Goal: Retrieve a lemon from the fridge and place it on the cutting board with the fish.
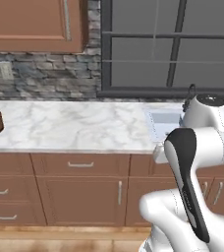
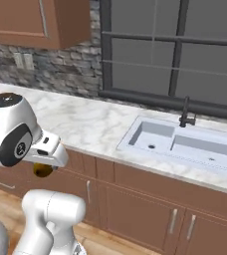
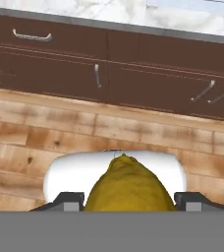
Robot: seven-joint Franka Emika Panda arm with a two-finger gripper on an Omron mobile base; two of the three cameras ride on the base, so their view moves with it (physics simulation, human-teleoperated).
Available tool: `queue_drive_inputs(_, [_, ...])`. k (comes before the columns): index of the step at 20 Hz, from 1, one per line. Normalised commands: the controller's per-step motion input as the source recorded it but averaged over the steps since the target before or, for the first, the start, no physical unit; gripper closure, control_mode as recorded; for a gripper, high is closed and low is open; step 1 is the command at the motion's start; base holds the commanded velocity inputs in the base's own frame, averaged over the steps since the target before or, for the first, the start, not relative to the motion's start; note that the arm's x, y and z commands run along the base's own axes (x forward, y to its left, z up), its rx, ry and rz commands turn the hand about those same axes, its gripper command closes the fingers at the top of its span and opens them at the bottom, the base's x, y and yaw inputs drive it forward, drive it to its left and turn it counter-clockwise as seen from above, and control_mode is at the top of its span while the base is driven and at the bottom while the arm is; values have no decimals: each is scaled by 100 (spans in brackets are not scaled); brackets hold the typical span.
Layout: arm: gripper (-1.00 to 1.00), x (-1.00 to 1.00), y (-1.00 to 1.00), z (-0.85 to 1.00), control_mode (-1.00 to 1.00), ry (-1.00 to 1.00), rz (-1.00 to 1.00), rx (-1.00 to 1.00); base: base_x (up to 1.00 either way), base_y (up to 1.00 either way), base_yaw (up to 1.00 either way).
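Ahead, marble counter (image 1: 74, 125), stone backsplash (image 1: 40, 74)

Glossy white rounded arm (image 1: 202, 147) shells, a black inset panel (image 1: 185, 172) along one link, dark circular joint caps (image 2: 16, 144).

a: legible text, labels, brands, numbers, signs?
b: none readable. a small round grey mark on the arm's dark joint cap (image 2: 21, 148) is too blurred to make out.
a: cabinets, counter, wall?
b: no lettering on any of them.
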Motion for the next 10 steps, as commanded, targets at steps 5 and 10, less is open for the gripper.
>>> queue_drive_inputs(5, [100, 0, 0, 0, 100, 0, 0, 0, 23, 100, -11])
queue_drive_inputs(10, [100, 0, 0, 0, 100, 0, 0, 0, 28, 100, -15])
